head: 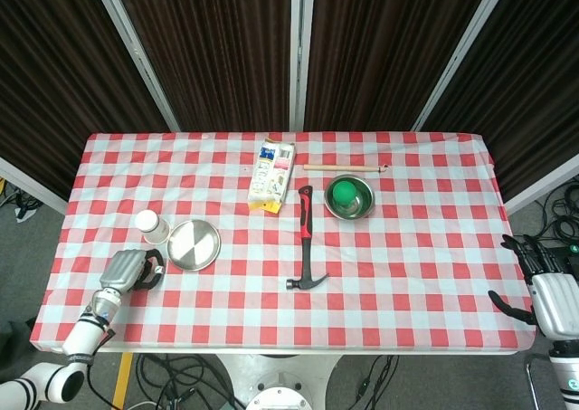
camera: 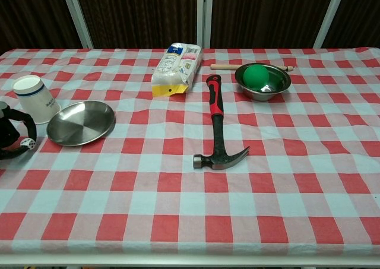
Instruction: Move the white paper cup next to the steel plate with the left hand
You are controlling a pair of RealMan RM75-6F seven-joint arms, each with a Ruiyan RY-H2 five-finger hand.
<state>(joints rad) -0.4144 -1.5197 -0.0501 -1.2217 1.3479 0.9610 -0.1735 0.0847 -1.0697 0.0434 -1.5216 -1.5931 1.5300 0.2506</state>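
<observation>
The left hand [head: 131, 270] is sitting at the table's near left corner, at about seven o'clock from the plate [head: 194, 244], its fingers [camera: 24, 139] closing around a small white die between them; it is clear of the cup [head: 150, 226]. The cup is standing mouth down at ten o'clock from the plate, its side just beside the plate's rim, so the placing looks done and the step in hand is judged to be grasping the die. Doing that well is a matter of closing the fingers snugly on the die, then lifting it above the cloth so that nothing is brushing the light cup or nudging the plate. The small white die [camera: 27, 143] is between the fingers in the chest view. Further along, a snack packet [head: 272, 174] is lying at one o'clock from the plate, a hammer [head: 305, 239] at three o'clock, then a steel bowl [head: 349, 197] with a green ball [head: 345, 194] and a wooden stick [head: 345, 166] behind it. The right hand [head: 543, 288] is hanging off the table's right edge, fingers spread and empty.
</observation>
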